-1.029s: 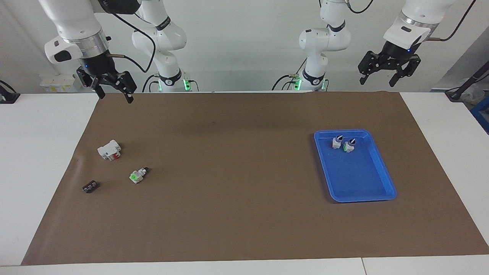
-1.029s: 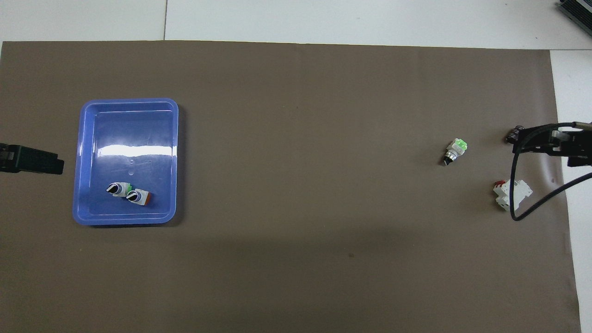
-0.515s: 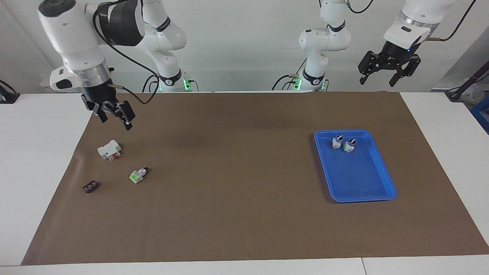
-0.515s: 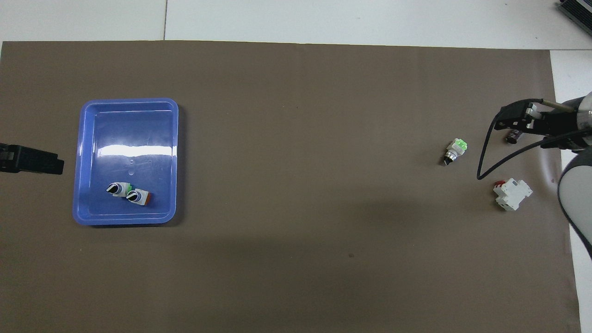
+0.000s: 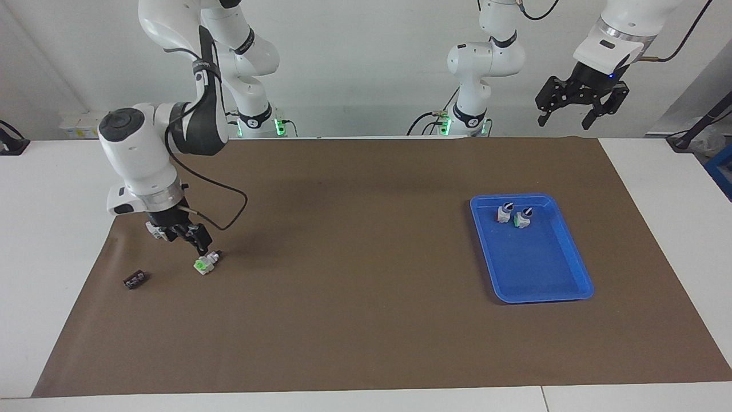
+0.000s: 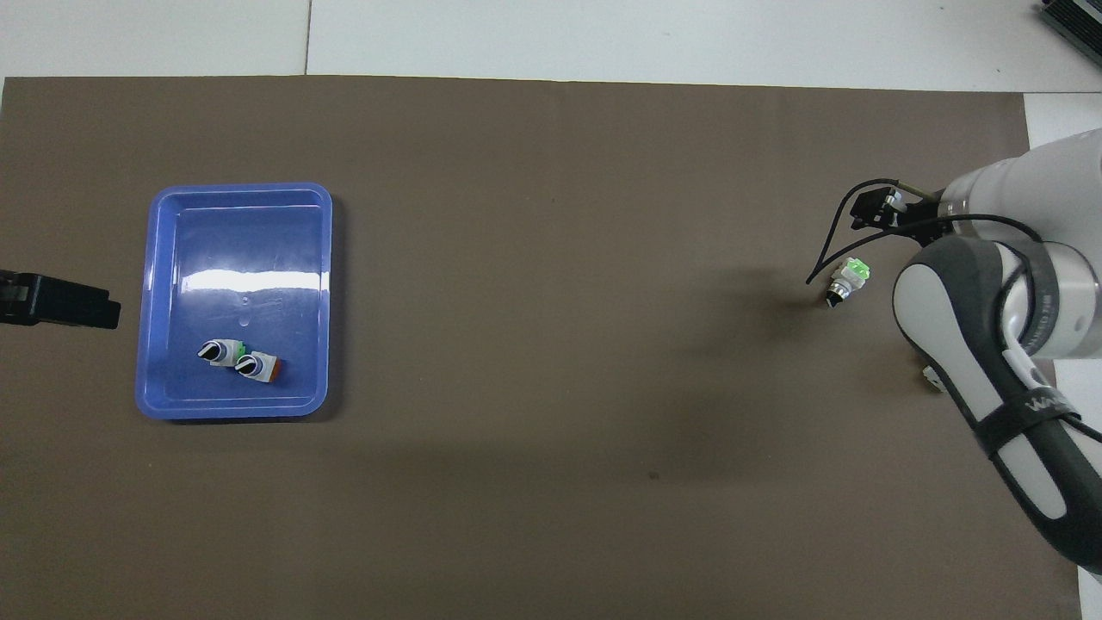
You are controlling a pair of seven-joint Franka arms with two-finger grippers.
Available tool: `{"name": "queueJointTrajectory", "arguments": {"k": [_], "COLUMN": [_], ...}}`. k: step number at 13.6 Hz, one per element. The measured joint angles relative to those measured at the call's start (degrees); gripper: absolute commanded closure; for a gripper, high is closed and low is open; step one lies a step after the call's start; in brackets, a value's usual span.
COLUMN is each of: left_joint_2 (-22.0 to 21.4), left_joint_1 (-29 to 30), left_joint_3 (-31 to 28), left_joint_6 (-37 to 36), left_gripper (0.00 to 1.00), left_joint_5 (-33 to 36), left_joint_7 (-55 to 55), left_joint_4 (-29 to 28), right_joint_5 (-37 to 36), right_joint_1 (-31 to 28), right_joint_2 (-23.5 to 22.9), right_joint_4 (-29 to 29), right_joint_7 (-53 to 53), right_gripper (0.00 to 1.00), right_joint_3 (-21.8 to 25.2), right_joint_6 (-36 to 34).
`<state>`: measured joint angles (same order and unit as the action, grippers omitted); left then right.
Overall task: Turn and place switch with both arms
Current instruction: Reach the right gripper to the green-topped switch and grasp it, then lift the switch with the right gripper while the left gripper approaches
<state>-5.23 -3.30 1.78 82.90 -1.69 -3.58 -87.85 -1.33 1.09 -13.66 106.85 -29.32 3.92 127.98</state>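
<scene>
The switch (image 5: 206, 263) lies on the brown mat toward the right arm's end, green block away from the robots and black knob toward them; it also shows in the overhead view (image 6: 848, 282). My right gripper (image 5: 186, 240) is open and low over the mat, right beside the switch, the fingers off to the side of its green end. In the overhead view the right gripper (image 6: 887, 211) shows just past the switch. My left gripper (image 5: 575, 111) is open and waits raised at the left arm's end of the table; its tip shows in the overhead view (image 6: 60, 301).
A blue tray (image 5: 549, 286) toward the left arm's end holds two other knob switches (image 5: 504, 212) (image 5: 521, 218). A small black part (image 5: 135, 280) lies beside the switch. The white block with a red part (image 5: 153, 229) is mostly hidden by the right gripper.
The right arm has swung down and away from the robots, from high over the mat's corner to just beside the switch. The left arm has stayed put. The switch has not moved.
</scene>
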Motion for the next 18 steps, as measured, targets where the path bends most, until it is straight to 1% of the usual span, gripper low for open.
{"name": "queueJointTrajectory", "arguments": {"k": [4,8,9,10,11,12,13,14,16,18], "left_joint_2": [0.0,-0.4,-0.6,-0.8,-1.0,-1.1,-1.3,-1.4,-1.5,-1.5], "left_joint_1": [0.0,0.0,0.0,0.0,0.0,0.0,0.0,0.0,0.0,0.0], "left_joint_3": [0.1,-0.1,-0.1,-0.1,-0.1,0.0,0.0,0.0,0.0,-0.1], "left_joint_6": [-0.2,-0.4,-0.4,-0.4,-0.4,-0.4,-0.4,-0.4,-0.4,-0.4], "left_gripper": [0.0,0.0,0.0,0.0,0.0,0.0,0.0,0.0,0.0,0.0], "left_joint_5": [0.0,0.0,0.0,0.0,0.0,0.0,0.0,0.0,0.0,0.0], "left_joint_7": [0.0,0.0,0.0,0.0,0.0,0.0,-0.1,-0.4,-3.0,-4.8], "left_joint_4": [-0.1,-0.5,-1.0,-1.5,-1.8,-2.0,-2.1,-2.2,-2.2,-2.2], "right_joint_5": [0.0,0.0,0.0,0.0,0.0,0.0,0.0,0.0,0.1,1.8], "right_joint_1": [-0.5,-0.8,-0.9,-0.9,-0.9,-0.9,-1.0,-1.2,-1.5,-1.7], "right_joint_2": [-3.6,-6.5,-7.3,-7.9,-8.2,-8.4,-8.4,-8.2,-7.6,-7.5], "right_joint_4": [4.8,6.3,6.4,6.4,6.6,6.8,7.0,7.0,6.5,4.4], "right_joint_7": [-7.2,-8.2,-8.3,-8.3,-8.3,-8.4,-8.4,-8.4,-8.4,-8.9], "right_gripper": [0.0,0.0,0.05,0.17,0.51,0.7,0.98,1.0,1.0,1.0], "right_joint_3": [0.0,0.1,0.1,0.1,0.1,0.1,0.1,0.1,0.1,0.1], "right_joint_6": [8.1,12.7,13.7,14.2,14.2,14.2,14.1,13.7,11.2,6.1]}}
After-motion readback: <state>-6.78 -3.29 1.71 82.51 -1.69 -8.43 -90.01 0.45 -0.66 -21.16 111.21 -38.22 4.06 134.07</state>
